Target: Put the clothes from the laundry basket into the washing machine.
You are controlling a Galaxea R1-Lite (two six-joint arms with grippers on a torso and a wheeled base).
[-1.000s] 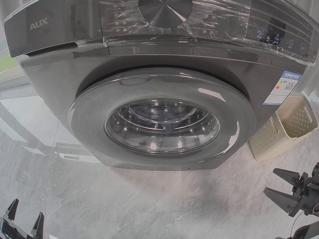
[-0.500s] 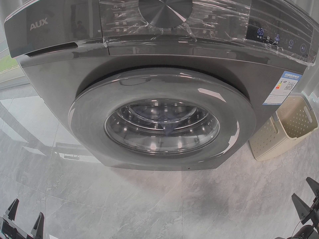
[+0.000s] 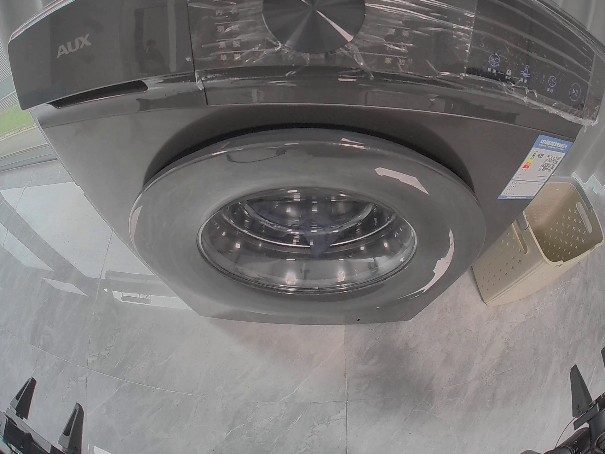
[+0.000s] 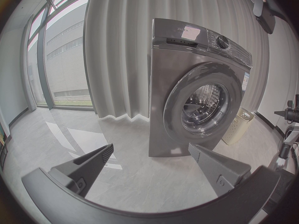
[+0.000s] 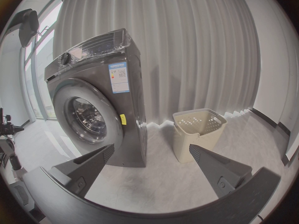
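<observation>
The grey washing machine (image 3: 302, 127) stands in front of me with its round door (image 3: 307, 241) shut; its drum shows through the glass (image 4: 205, 108). A beige perforated laundry basket (image 3: 554, 234) stands on the floor to the machine's right, and the visible part of its inside (image 5: 199, 123) shows bare walls. My left gripper (image 3: 51, 395) is low at the near left, open and holding nothing (image 4: 150, 148). My right gripper (image 3: 591, 370) is low at the near right, open and holding nothing (image 5: 151, 148), well short of the basket.
Pale tiled floor (image 3: 283, 379) stretches between me and the machine. White curtains (image 5: 193, 47) hang behind the machine and basket. Large windows (image 4: 62, 56) are on the left side of the room.
My right gripper has dropped back toward the near right corner of the head view, away from the basket. The left gripper, machine and basket have not moved.
</observation>
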